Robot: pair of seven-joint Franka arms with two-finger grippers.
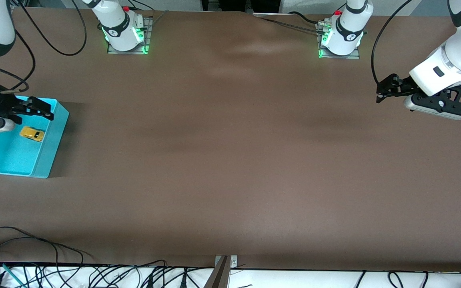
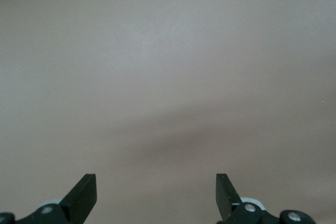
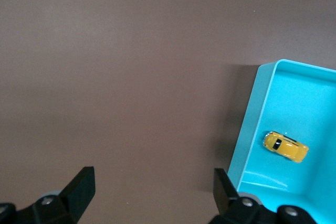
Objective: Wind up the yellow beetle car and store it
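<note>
The yellow beetle car (image 1: 32,134) (image 3: 286,147) lies on the floor of a cyan bin (image 1: 50,148) (image 3: 252,124) at the right arm's end of the table. My right gripper (image 1: 45,109) (image 3: 152,182) hangs open over the bin's rim, above and beside the car, with nothing between its fingers. In the right wrist view, one of its fingertips (image 3: 223,184) overlaps the bin's near edge, the bin with the car fills the right side and the left part looks onto bare brown table. My left gripper (image 1: 384,90) (image 2: 156,187) waits open over bare table at the left arm's end, holding nothing.
The two arm bases (image 1: 124,34) (image 1: 340,38) stand on plates along the table edge farthest from the front camera. Black cables (image 1: 34,244) lie across the table's nearest edge toward the right arm's end. A metal bracket (image 1: 224,264) sits mid-edge.
</note>
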